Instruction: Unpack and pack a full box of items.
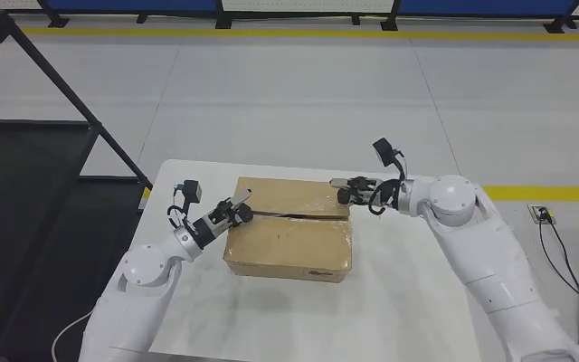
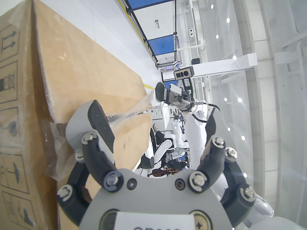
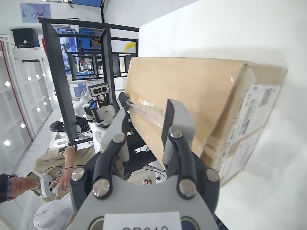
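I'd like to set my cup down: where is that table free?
The table is bare along the near side of the box, toward the robot. It is crowded at both box ends, where the left gripper and right gripper sit.

1 box (image 1: pixel 288 231): plain tan cardboard. On one end, black handling symbols (image 2: pixel 9 82) in outlined squares. On the other end, a white label (image 3: pixel 254 111) with dark print. Clear glossy tape (image 2: pixel 129 113) on the seam.
1 table (image 1: pixel 398 299): white.
My left gripper (image 1: pixel 241 210) and my right gripper (image 1: pixel 346 184): pale grey fingers, black pads, black linkages.
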